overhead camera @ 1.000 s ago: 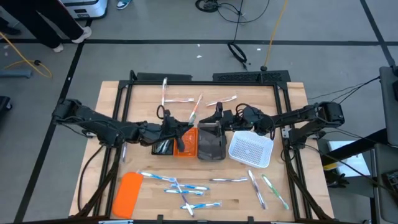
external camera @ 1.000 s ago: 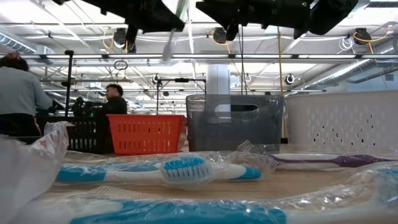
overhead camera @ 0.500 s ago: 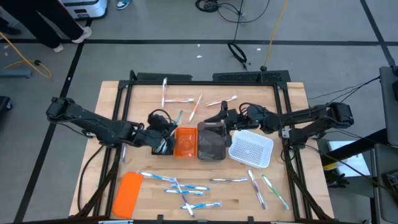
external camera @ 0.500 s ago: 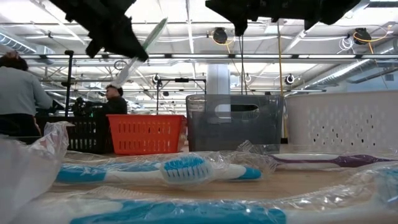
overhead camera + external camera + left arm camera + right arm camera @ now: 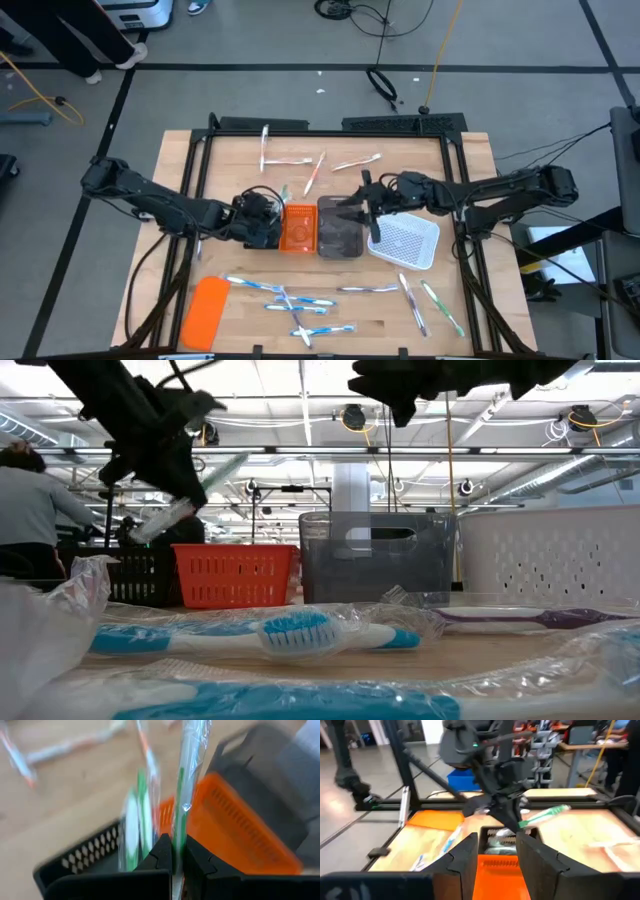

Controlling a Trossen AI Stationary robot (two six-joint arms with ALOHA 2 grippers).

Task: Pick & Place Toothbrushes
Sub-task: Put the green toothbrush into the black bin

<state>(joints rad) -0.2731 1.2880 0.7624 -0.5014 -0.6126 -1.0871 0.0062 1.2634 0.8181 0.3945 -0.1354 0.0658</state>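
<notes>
four small trays stand in a row mid-tabletop (image 5: 180, 160): black tray (image 5: 262, 237), orange tray (image 5: 298, 228), grey tray (image 5: 340, 232), white tray (image 5: 405, 240). an orange slab (image 5: 207, 310) lies at the near left corner. loose toothbrushes (image 5: 290, 300) lie scattered along the near edge; more of them lie beyond the trays at the far side. in the low view a blue wrapped brush (image 5: 290, 632) lies closest to the camera, with people standing in the room behind the trays.

left gripper (image 5: 268, 212) hangs over the black tray, just beside the orange one. its fingers (image 5: 162, 851) are closed tight on a wrapped green brush (image 5: 187, 785). the handle is pinched between the finger tips and the shaft runs out past them over the orange tray's edge. in the low view the brush (image 5: 190, 500) is held above tray height, tilted. other green-white brushes (image 5: 135, 827) stand in the black tray.

right gripper (image 5: 368, 208) hangs over the grey tray, at the white tray's edge. its fingers (image 5: 462, 855) are spread apart with nothing between them. the left arm with its brush shows beyond them, well apart.
</notes>
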